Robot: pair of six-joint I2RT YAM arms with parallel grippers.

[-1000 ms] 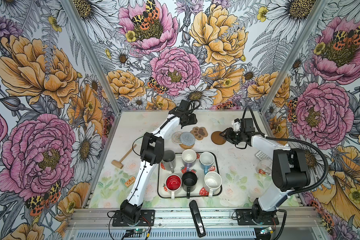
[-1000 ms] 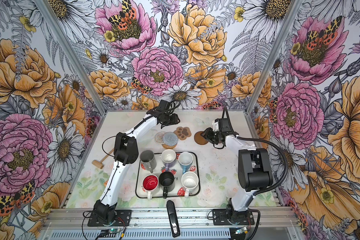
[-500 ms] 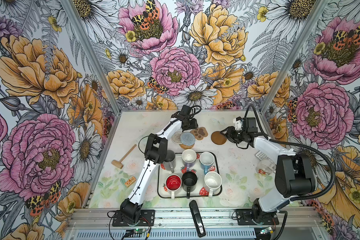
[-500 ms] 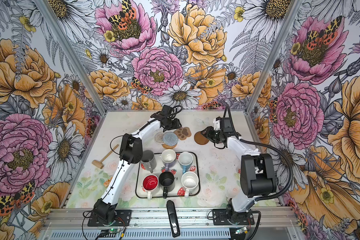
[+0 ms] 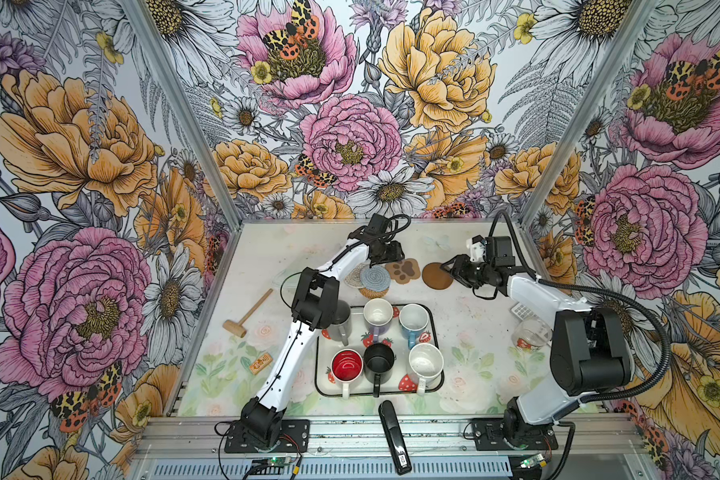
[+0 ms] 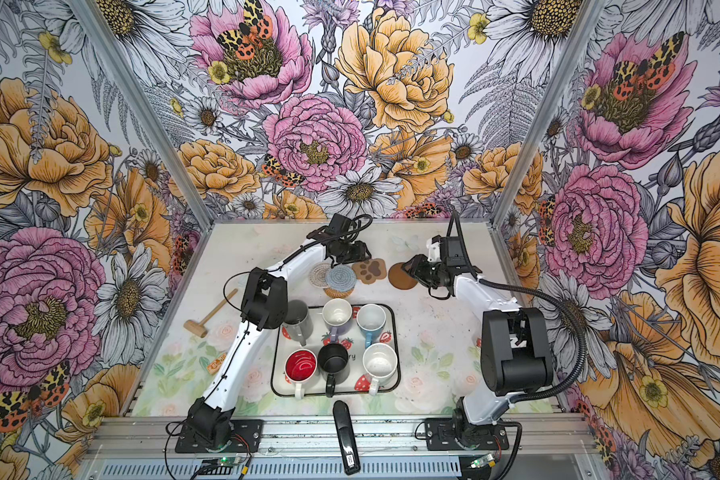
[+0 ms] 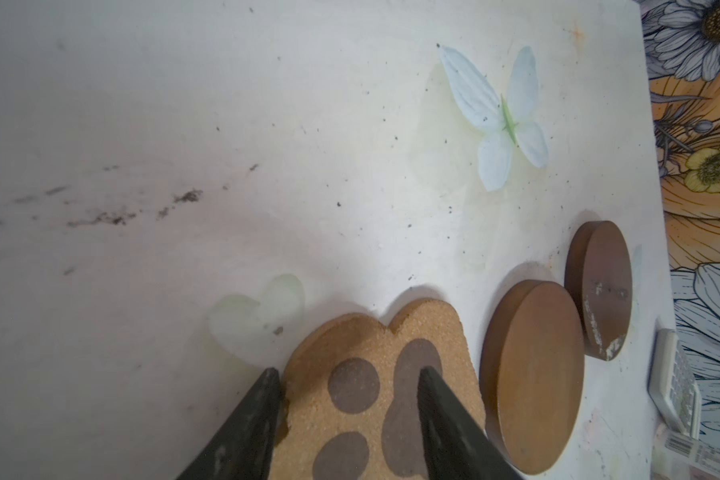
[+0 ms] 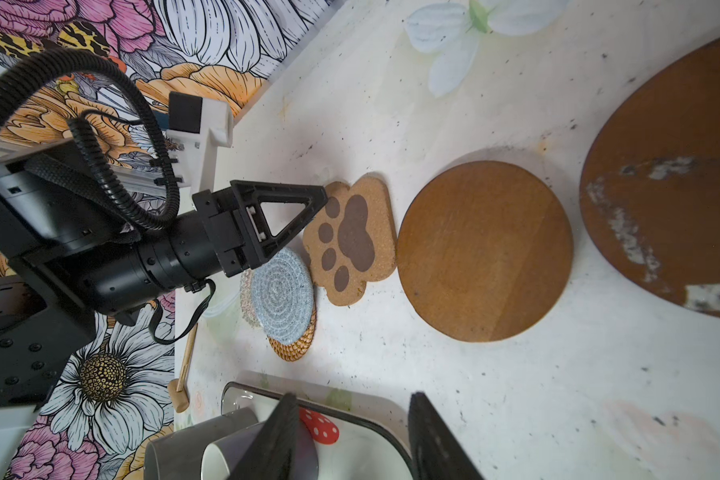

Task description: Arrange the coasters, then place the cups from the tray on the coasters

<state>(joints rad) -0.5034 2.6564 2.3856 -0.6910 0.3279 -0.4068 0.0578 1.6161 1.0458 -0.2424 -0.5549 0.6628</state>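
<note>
While every cup waits in the tray (image 5: 323,353), the coaster stage looks only partly done, and that's my read from how things lie. In both top views the grey mug (image 5: 344,332), lavender mug (image 5: 378,312) and light blue mug (image 5: 413,320) make the far row. The red-lined mug (image 5: 347,365), black mug (image 5: 378,358) and white mug (image 5: 425,360) make the near row. All six are upright and look empty.

Beyond the tray, the crocheted coaster (image 5: 375,277) overlaps the beaded coaster (image 5: 351,276) and the rattan coaster (image 5: 373,293), so that pile wants spreading. The paw coaster (image 5: 406,270) and a brown disc (image 5: 435,275) lie flat, just beside each other. The left gripper (image 5: 393,258) sits low at the paw, and the right gripper (image 5: 452,272) hovers at the disc's edge.

Left wrist now: the fingers stand half apart, one at the paw's rim and one over its print — no clamp that I can see. A second brown disc (image 7: 599,286) lies flat just past the first.

Right wrist: the jaws are parted with nothing between them, pointing toward the tray and mugs. Six cup placements remain, by my count.
</note>
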